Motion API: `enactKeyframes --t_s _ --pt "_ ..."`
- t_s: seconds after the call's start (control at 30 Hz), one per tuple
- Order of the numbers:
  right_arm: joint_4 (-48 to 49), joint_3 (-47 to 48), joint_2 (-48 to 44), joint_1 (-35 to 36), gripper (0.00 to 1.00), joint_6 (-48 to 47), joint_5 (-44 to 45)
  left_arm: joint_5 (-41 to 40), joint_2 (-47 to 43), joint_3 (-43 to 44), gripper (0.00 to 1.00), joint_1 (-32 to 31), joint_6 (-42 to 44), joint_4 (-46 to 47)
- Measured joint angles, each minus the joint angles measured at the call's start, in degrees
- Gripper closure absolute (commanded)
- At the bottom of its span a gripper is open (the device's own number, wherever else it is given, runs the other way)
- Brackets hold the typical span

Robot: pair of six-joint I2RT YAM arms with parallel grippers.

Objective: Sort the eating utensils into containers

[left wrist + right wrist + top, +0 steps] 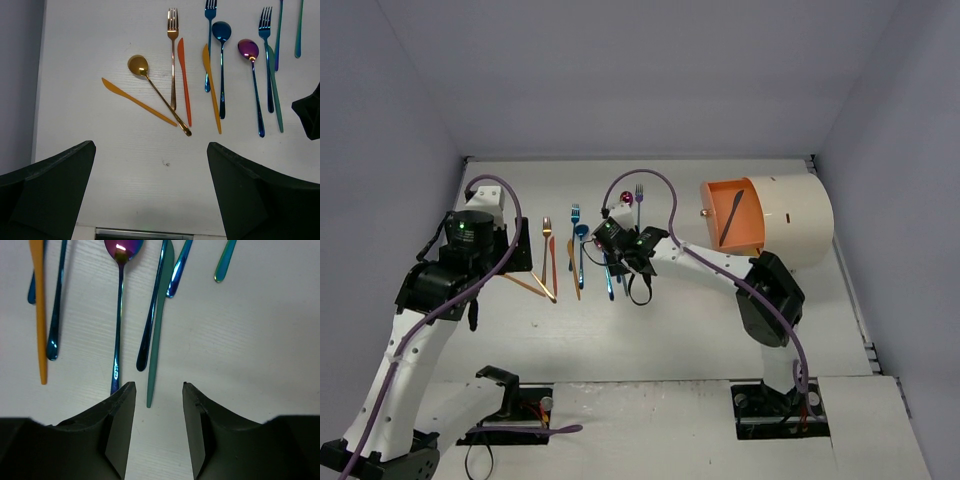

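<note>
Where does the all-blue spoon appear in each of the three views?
Top external: the blue spoon lies just left of the picture's centre, bowl pointing away from the arms.
Left wrist: upper right, bowl at the top.
Right wrist: only its handle shows, in the upper left.
Shared landmark: the orange knife lying directly left of it in every view.

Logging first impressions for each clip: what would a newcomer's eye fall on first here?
The gold, blue and purple utensils fanned in a row across the middle of the white table. Next, the open orange drawer at the far right, set in a white cylinder cabinet, with one dark utensil lying in it. The right gripper, jaws open, hovers over the near end of a teal knife.
</note>
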Motion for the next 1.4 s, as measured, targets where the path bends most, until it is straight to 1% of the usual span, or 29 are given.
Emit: enactKeyframes --t_s 0.37,0.5,0.67,0.9,1.13,1.2,1.3,1.4 --pt "4.36 -5.75 6.41 -0.2 0.63 1.11 -3.52 -0.07 -1.27 -1.3 0.07 0.0 0.02 -1.46" --pt "6.39 -6.19 6.77 -0.23 0.64 1.38 -4.41 -0.05 -1.27 -1.3 0.07 0.0 0.04 -1.46" --pt "8.43 -6.36 7.1 -0.81 0.7 1.84 -4.92 -0.05 -1.27 -1.3 0.07 0.0 0.05 -1.46" --pt "11.6 -7.26 7.18 -3.58 0.71 1.94 -4.9 -0.14 -1.27 -1.3 0.07 0.0 0.11 -1.66" --pt "12.41 -7.35 7.25 -6.65 0.73 1.03 -4.97 -0.2 -1.27 -1.3 0.07 0.0 0.2 -1.75" --pt "12.58 -7.47 7.25 -6.69 0.75 0.68 -5.11 -0.2 -1.27 -1.3 0.07 0.0 0.27 -1.81" --pt "13.13 -7.94 7.13 -6.69 0.88 0.01 -5.23 -0.22 -1.27 -1.3 0.07 0.0 0.27 -1.83" --pt "14.32 -8.93 6.7 -6.73 0.97 -0.63 -5.53 -0.3 -1.27 -1.3 0.07 0.0 0.28 -1.83"
